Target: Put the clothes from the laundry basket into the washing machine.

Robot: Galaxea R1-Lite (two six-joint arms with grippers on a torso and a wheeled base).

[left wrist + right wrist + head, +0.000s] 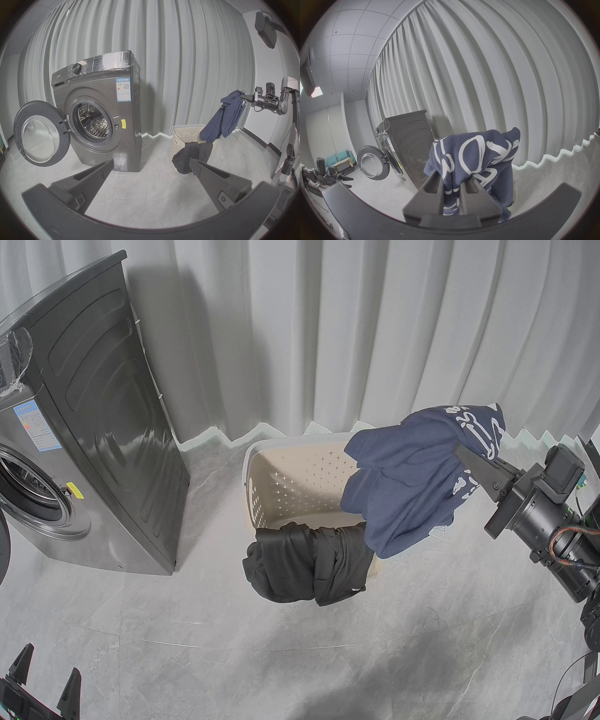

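My right jaws pinch the navy shirt (pixel 406 490), which hangs from them over the right side of the basket (pixel 294 480). Below them, a black garment (pixel 306 562) drapes over the basket's near rim. My left jaws are spread low over the floor. Ahead of them stands the washer (pixel 103 115), its door (pixel 40 134) swung open.

- Pleated white curtain (pixel 487 78): backdrop ahead of the right gripper (pixel 453 184).
- Grey marbled floor (pixel 156 193): beneath the left gripper (pixel 150 162), extending ahead of it.
- Teal sofa (pixel 337 155): far beyond the right gripper.
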